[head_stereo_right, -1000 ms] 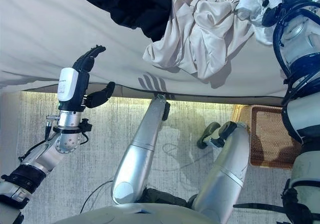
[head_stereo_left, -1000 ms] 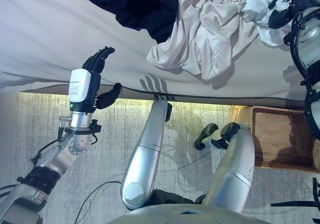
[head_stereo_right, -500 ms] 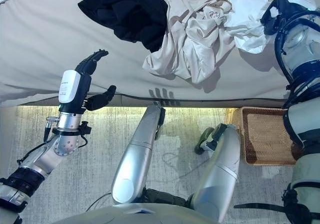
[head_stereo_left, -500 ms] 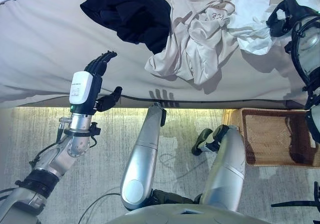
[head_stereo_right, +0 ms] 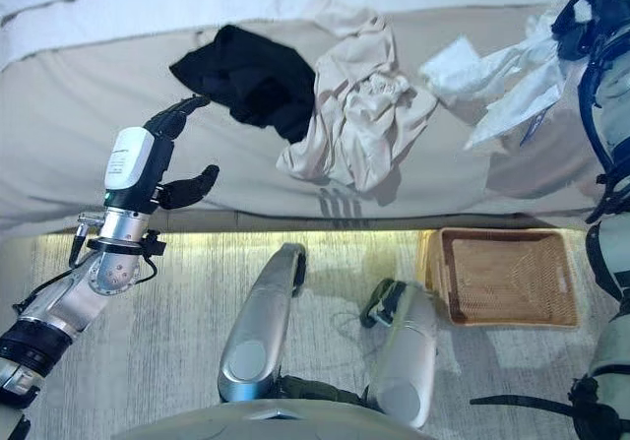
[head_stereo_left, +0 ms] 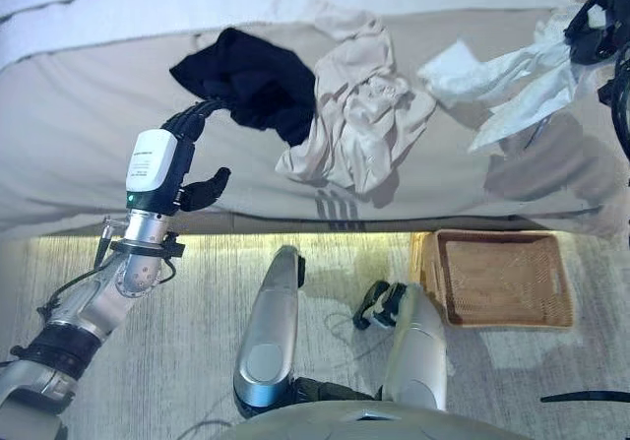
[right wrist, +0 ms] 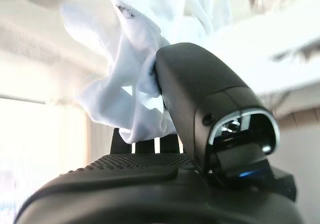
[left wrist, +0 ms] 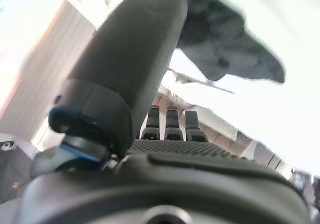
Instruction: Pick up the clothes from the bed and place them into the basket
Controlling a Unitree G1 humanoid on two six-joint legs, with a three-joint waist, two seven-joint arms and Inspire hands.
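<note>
A black garment [head_stereo_left: 251, 81] and a cream garment [head_stereo_left: 359, 115] lie bunched on the grey bed [head_stereo_left: 79, 135]. My right hand [head_stereo_left: 602, 12] at the far right is shut on a white garment [head_stereo_left: 512, 71] and holds it lifted above the bed; in the right wrist view the white cloth [right wrist: 130, 83] is pinched between thumb and fingers. My left hand [head_stereo_left: 182, 155] is open over the bed's front edge, its fingertips close to the black garment, which also shows in the left wrist view [left wrist: 225, 38]. A wicker basket [head_stereo_left: 497, 317] stands on the floor below the bed's right part.
The bed's front edge [head_stereo_left: 295, 225] runs across the middle of the eye views, with a lit strip beneath it. A pale striped rug [head_stereo_left: 187, 332] covers the floor by the basket.
The camera has pulled back, so more of the bed and the whole basket show. My right hand has lifted the white garment off the pile and up to the right. My left hand stays open.
</note>
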